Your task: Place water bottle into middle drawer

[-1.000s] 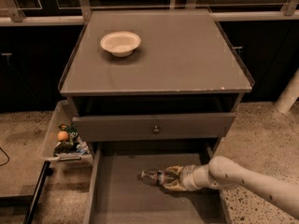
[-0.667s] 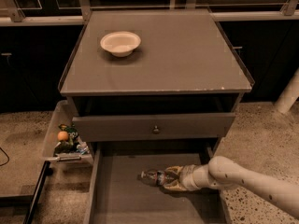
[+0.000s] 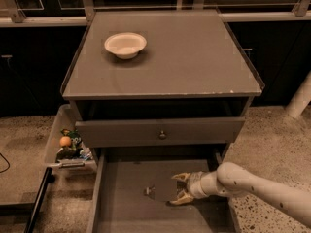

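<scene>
1. Camera view looks down on a grey cabinet; the tool (image 3: 176, 189) sits low inside the open drawer (image 3: 121, 215), at the end of a pale arm (image 3: 257, 191) reaching in from the right.
2. Its two tan fingers (image 3: 181, 177) are spread apart and point left, one above and one below the bottle's (image 3: 160, 191) wide end, so the tool reads as open rather than clamped.
3. Lying on its side on the drawer floor, the bottle runs leftward out of the tool, with its pale cap at the end farthest from the tool.
4. Left of the tool and bottle, the drawer floor is flat and bare up to its thin left wall.
5. Just above the tool is a closed front (image 3: 204, 130) with a small round knob (image 3: 162, 135).
6. Well above and left of the tool, a white bowl (image 3: 125, 44) stands on the tabletop (image 3: 204, 57).
7. Far to the tool's left, outside the drawer, a clear bin (image 3: 54, 140) holds colourful snacks.
</scene>
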